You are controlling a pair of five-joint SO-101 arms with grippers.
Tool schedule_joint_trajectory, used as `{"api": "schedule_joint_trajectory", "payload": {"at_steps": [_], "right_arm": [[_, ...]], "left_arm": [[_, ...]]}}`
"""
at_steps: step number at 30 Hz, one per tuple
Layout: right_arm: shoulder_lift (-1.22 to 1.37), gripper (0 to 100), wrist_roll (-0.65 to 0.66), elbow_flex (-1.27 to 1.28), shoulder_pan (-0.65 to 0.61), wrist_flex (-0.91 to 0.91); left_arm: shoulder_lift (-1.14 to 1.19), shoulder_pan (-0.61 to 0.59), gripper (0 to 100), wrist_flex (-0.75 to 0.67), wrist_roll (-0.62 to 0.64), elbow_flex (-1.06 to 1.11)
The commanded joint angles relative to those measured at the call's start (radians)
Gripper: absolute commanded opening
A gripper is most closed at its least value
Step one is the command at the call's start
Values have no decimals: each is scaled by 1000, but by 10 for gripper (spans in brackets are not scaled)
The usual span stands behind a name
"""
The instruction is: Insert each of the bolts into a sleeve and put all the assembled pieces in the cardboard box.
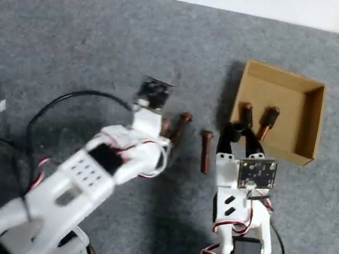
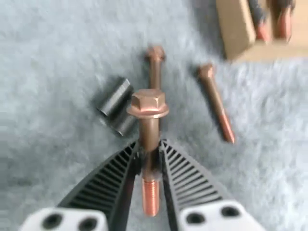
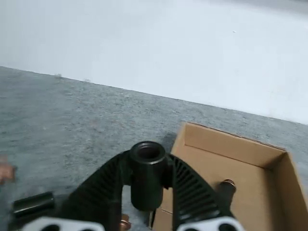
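My left gripper [image 2: 150, 144] is shut on a copper bolt [image 2: 147, 108], held by its shank with the hex head pointing away from the wrist. Beyond it two dark sleeves [image 2: 115, 103] lie side by side on the carpet. Two loose bolts lie there too, one [image 2: 155, 67] straight ahead and one [image 2: 217, 106] nearer the box. My right gripper [image 3: 148, 166] is shut on a black sleeve [image 3: 147, 178] held upright, open end up, close to the cardboard box [image 1: 309, 109]. Inside the box lie two assembled pieces [image 1: 257, 120].
Grey carpet covers the table. A loose bolt [image 1: 206, 151] lies between the two arms. A black cable [image 1: 72, 96] loops from the left arm over the carpet. A sleeve [image 3: 33, 204] lies on the carpet beside the right gripper. A white wall rises behind.
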Motion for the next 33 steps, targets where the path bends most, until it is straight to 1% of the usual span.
{"api": "schedule_joint_trajectory", "payload": {"at_steps": [1, 4, 12, 20, 23, 26, 30, 33], "right_arm": [[-21, 5, 5, 130, -41, -1], [-21, 5, 5, 130, -73, 15], [-21, 5, 6, 130, -223, 82], [-21, 5, 9, 130, -285, 99], [-21, 5, 9, 130, -320, 104], [-21, 5, 11, 130, -346, 128], [-21, 5, 11, 131, -357, 130], [-21, 5, 11, 131, -357, 130]], "left_arm": [[-185, -48, 5, -133, 0, 87], [-302, -53, 5, -235, -3, 188], [-561, -53, 6, -483, -5, 423], [-809, -45, 6, -707, 3, 602], [-918, -30, 6, -770, 3, 659], [-1029, 5, 6, -783, 3, 680], [-1116, 77, 6, -689, 2, 676], [-1110, 134, 6, -657, -3, 676]]}}
